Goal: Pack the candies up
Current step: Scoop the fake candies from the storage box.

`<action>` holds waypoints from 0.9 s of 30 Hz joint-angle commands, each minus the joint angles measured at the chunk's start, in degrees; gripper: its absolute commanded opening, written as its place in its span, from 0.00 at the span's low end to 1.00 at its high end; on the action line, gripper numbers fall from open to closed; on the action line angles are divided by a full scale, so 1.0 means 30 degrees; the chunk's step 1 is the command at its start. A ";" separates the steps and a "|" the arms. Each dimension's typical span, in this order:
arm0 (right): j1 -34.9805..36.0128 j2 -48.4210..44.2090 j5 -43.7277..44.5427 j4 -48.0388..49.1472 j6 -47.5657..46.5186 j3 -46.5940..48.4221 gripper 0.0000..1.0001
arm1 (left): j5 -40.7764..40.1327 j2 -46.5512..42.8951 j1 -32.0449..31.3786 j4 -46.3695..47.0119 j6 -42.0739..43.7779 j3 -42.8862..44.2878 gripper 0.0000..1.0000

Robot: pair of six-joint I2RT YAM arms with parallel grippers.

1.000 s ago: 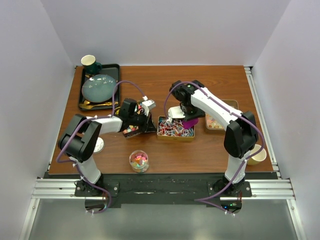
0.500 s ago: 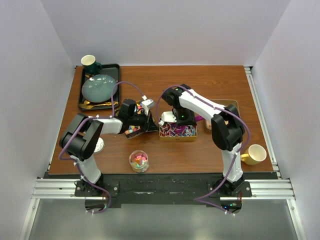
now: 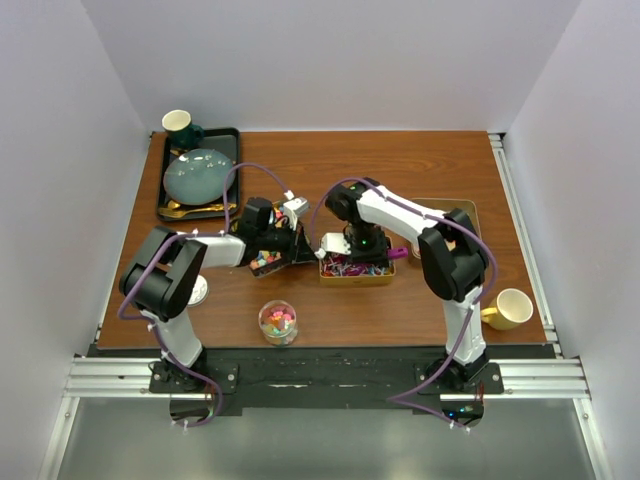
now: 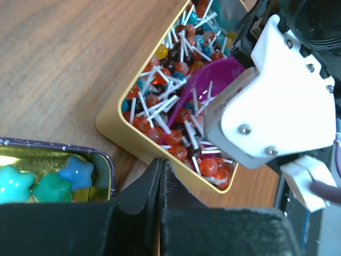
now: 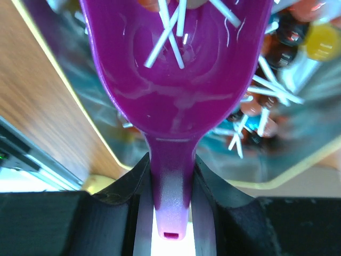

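Two grippers meet mid-table: the left gripper, jaws pressed together, sits beside a small tin of star candies; the right gripper clamps a purple scoop dipped among lollipops in a gold tin.

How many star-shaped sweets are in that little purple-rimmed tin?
3, seen from the left wrist: a turquoise star at the frame's left edge, a green star beside it, a blue star by the corner of the tin. More may lie hidden under the claw.

Right tool, scoop over gold tin; bare tabletop behind.
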 commanded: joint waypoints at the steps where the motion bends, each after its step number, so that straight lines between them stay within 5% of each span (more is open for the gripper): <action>1: -0.0747 -0.1172 -0.3211 0.1757 -0.0108 -0.1573 0.00 | -0.0055 0.0381 0.0231 -0.4005 0.0954 0.0902 0.09; 8: -0.1892 -0.1876 -0.4560 0.3079 -0.0899 -0.2572 0.00 | 0.0675 -0.0907 0.0846 -0.6942 0.2097 0.2046 0.30; 19: -0.3062 -0.3165 -0.5938 0.4751 -0.2127 -0.4535 0.00 | 0.3016 -0.2022 0.2076 -1.0313 0.3592 0.4360 0.36; 27: -0.3942 -0.3605 -0.6554 0.5455 -0.2656 -0.5356 0.00 | 0.5364 -0.1173 0.2955 -1.4236 0.7016 0.8607 0.39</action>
